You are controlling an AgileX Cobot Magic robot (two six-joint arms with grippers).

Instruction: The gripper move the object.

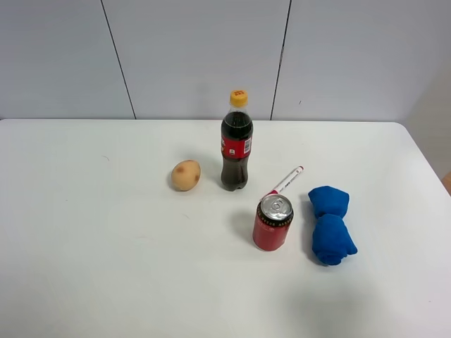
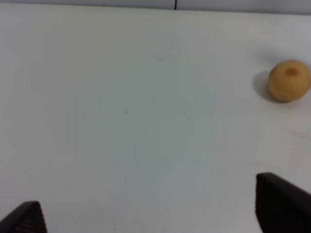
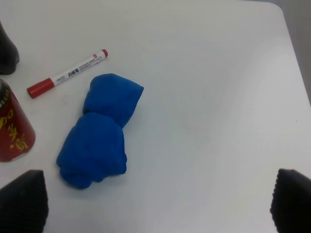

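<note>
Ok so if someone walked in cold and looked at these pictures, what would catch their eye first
Most likely the bright blue cloth bundle toward the right of the white table, pinched at its middle. Beside it stands a red soda can, with a tall cola bottle behind and a red-capped marker between them. A tan potato sits alone left of the bottle.

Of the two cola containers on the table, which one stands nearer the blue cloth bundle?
The short red can, with its silver top; it stands just beside the blue cloth bundle. The tall yellow-capped bottle stands farther back, beyond the marker.
</note>
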